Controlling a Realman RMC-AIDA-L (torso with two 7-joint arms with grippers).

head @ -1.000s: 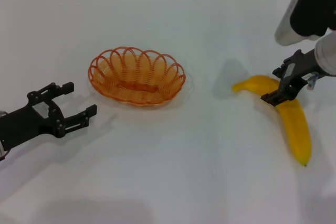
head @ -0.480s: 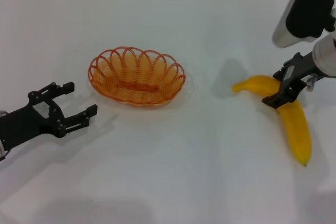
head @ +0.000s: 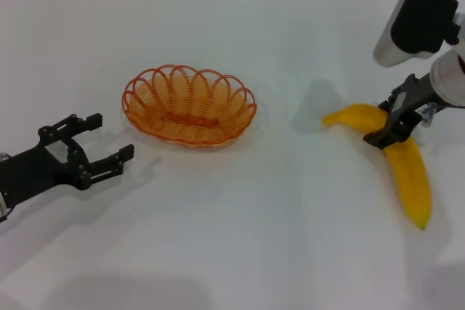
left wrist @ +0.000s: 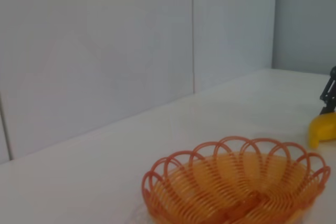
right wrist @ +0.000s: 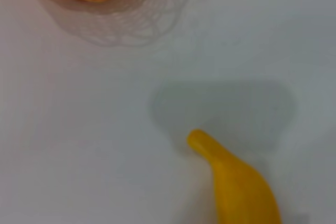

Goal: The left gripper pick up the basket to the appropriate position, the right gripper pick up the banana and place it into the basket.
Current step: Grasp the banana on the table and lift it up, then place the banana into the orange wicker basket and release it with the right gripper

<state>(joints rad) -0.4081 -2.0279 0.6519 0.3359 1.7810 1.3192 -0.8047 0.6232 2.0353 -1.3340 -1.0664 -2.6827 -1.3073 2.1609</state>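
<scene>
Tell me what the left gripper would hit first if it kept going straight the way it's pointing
Probably the basket. The left gripper, open, points toward it, and the left wrist view shows the basket straight ahead. It sits slightly off the line, so contact looks likely, not certain.

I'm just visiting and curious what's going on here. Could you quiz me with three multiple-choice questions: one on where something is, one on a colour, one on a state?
1. Where is the banana?
A. in the basket
B. on the table, under the right hand
C. beside the left hand

2. What colour is the basket?
A. orange
B. blue
C. white

3. The left hand is:
A. holding the basket
B. open, holding nothing
C. closed on the banana

B: the right hand sits at its middle.
A: orange wire loops.
B: fingers spread, short of the basket.
</scene>
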